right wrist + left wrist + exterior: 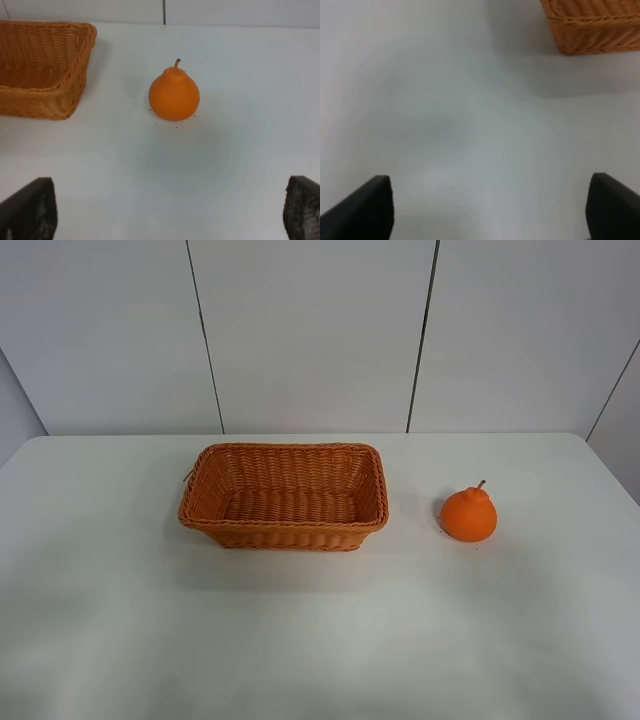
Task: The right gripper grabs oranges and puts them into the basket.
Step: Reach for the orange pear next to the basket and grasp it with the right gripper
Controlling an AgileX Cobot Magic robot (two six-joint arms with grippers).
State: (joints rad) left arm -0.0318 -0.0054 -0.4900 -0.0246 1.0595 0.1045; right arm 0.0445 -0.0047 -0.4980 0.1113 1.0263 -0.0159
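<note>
The orange (pixel 468 514) stands upright on the white table, to the right of the woven wicker basket (pixel 283 497), apart from it. The basket holds nothing. Neither arm shows in the exterior high view. In the right wrist view the orange (pixel 174 95) lies ahead of my right gripper (pixel 170 220), whose black fingertips (pixel 30 207) stand wide apart with nothing between them; the basket (pixel 42 70) is beside the orange. In the left wrist view my left gripper (pixel 490 212) is open and empty over bare table, with a corner of the basket (pixel 592 25) ahead.
The white table (pixel 300 640) ends at a white panelled wall (pixel 310 330) behind the basket. Its right edge runs well away from the orange.
</note>
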